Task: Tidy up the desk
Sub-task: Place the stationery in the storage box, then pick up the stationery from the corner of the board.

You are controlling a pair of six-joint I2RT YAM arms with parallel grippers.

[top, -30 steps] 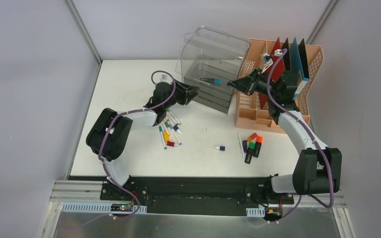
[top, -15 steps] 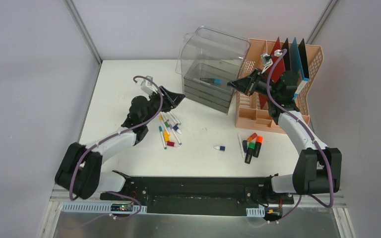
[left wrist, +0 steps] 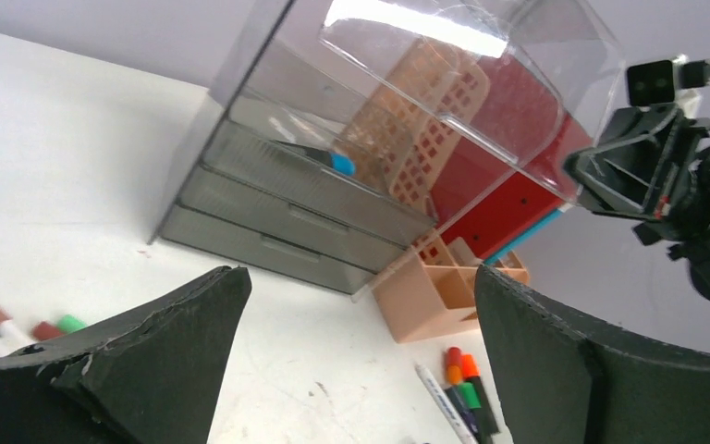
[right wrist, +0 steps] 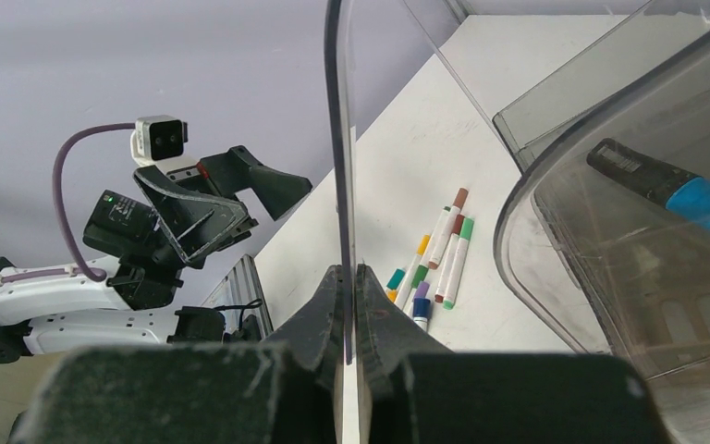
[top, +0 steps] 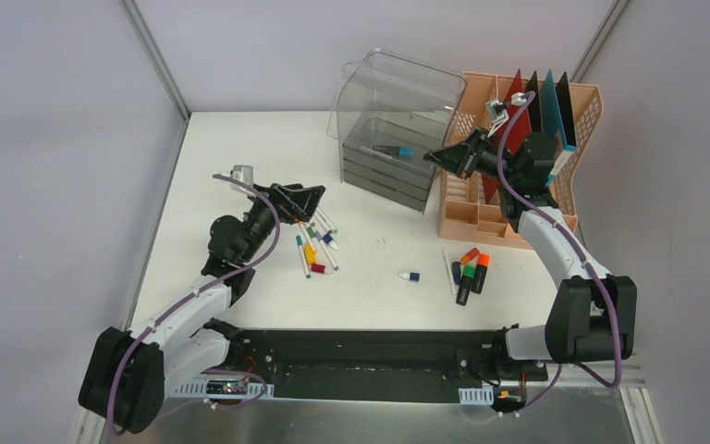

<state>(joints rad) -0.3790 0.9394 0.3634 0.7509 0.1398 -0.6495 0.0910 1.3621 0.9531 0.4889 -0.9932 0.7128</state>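
Observation:
On the white desk stands a grey drawer unit with a raised clear lid. A black marker with a blue cap lies in its top tray. My right gripper is shut on the lid's thin clear edge, which runs down between its fingertips. My left gripper hangs open and empty over a pile of loose markers, well short of the drawer unit. In the left wrist view that gripper has nothing held between its fingers.
A peach organizer basket with red, black and blue boards stands at the back right. Several highlighters and a white pen lie in front of it. A small blue-capped piece lies mid-desk. Grey walls enclose the desk.
My left arm has pulled back from the drawer unit toward the near left, and its jaws have opened wide. The right arm has held still on the lid.

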